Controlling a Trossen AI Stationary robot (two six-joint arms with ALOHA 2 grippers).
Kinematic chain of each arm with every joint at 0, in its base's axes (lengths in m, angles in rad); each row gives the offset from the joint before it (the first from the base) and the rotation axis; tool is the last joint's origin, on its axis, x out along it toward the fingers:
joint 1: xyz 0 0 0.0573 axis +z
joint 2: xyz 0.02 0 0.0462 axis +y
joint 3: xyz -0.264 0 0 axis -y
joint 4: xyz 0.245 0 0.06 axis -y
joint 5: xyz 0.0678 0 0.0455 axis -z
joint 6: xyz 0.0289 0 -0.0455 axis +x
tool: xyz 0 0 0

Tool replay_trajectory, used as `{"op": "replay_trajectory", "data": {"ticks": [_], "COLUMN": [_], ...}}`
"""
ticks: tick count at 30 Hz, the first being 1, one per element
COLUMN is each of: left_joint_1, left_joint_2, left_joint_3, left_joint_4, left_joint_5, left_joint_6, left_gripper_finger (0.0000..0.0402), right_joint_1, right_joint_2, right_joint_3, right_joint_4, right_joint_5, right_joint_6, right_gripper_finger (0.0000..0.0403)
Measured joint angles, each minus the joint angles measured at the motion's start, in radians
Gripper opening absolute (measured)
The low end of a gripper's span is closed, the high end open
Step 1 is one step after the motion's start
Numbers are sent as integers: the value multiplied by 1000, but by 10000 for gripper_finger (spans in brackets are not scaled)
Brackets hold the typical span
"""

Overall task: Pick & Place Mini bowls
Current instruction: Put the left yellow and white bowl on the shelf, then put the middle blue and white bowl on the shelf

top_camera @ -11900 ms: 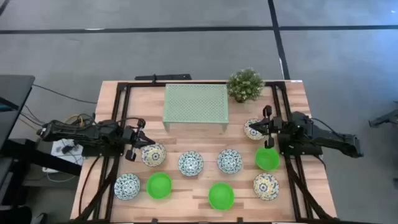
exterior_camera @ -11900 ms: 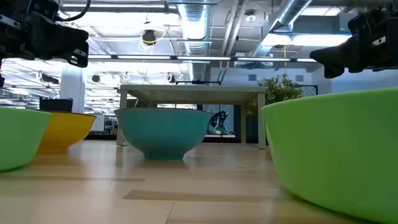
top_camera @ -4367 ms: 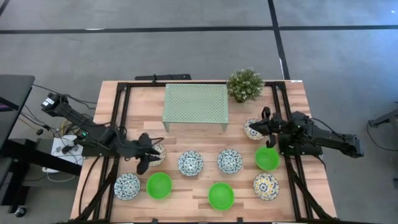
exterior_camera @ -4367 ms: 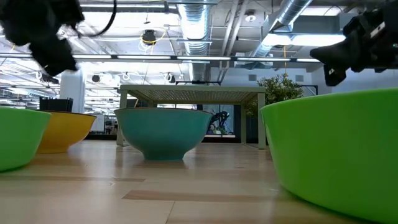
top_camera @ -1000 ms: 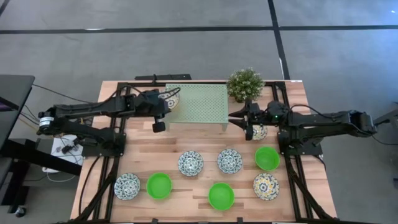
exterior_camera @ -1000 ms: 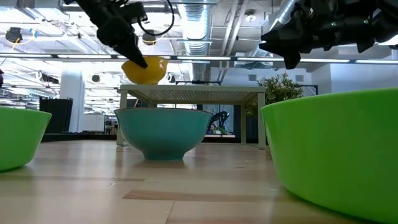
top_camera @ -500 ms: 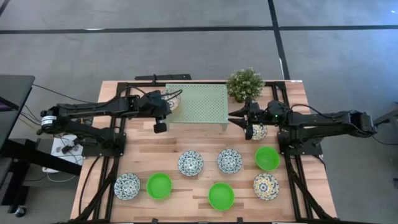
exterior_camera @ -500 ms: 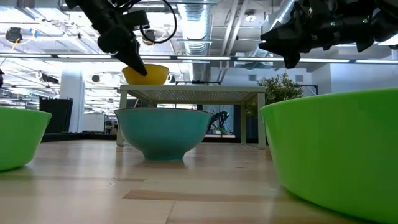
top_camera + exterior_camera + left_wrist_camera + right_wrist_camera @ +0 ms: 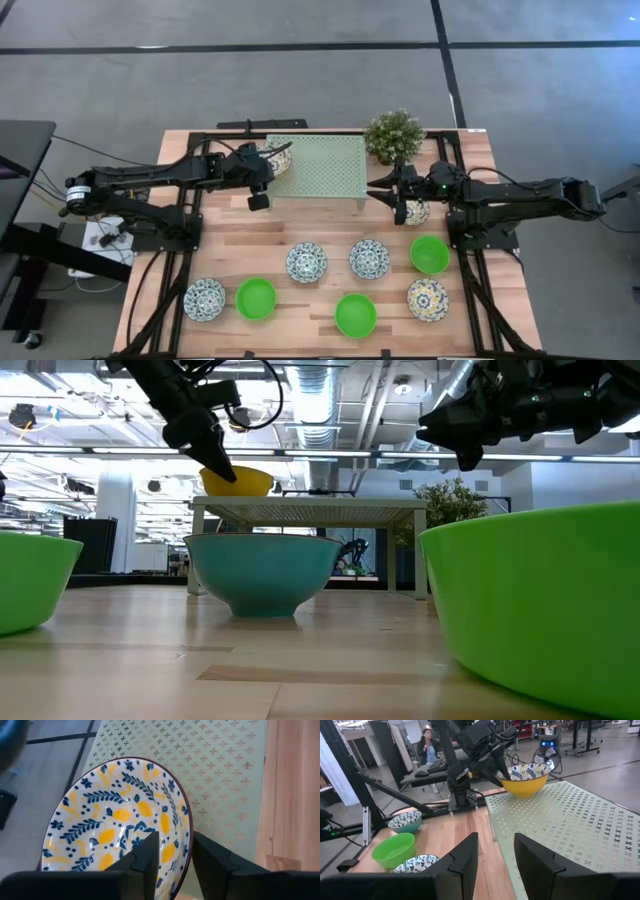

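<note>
Item: yellow-and-blue floral bowl (image 9: 117,827), yellow outside, one of the mini bowls; located at the 9 o'clock corner of the pale green perforated rack (image 9: 315,166), itself at 12 o'clock on the table (image 9: 320,225). Being released by the left gripper (image 9: 262,165), fingers opened astride the rim, one inside and one outside the wall. Handling, judged: rigid, light, glossy and probably ceramic, so slippery and chip-prone; the rim wall is the only practical hold. Orientation: mouth upward, slightly tilted toward the gripper; round, so no long axis. The low view shows its base at or just above the rack top; contact cannot be told. Right gripper (image 9: 401,196) hovers at 3 o'clock of the rack, fingers apart, empty, above a floral bowl (image 9: 415,211).
</note>
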Motion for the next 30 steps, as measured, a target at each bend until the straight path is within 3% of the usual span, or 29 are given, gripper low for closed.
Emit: {"op": "replay_trajectory", "data": {"ticks": [11, 18, 24, 30], "left_joint_1": [-67, -197, -365, -522], "left_joint_2": [-6, -12, -12, -12], "left_joint_3": [0, 0, 0, -8], "left_joint_4": [116, 182, 232, 247], "left_joint_5": [-1, -67, -49, -16], "left_joint_6": [0, -5, -147, -287], "left_gripper_finger": [183, 178, 163, 150], "right_joint_1": [0, 0, 0, 25], "right_joint_2": [2, 61, 147, 206], "right_joint_3": [0, 0, 0, 0], "right_joint_4": [-4, -20, 14, 72], "right_joint_5": [0, 0, -9, -140], "right_joint_6": [0, 2, 4, 11], "right_gripper_finger": [122, 122, 122, 122]}}
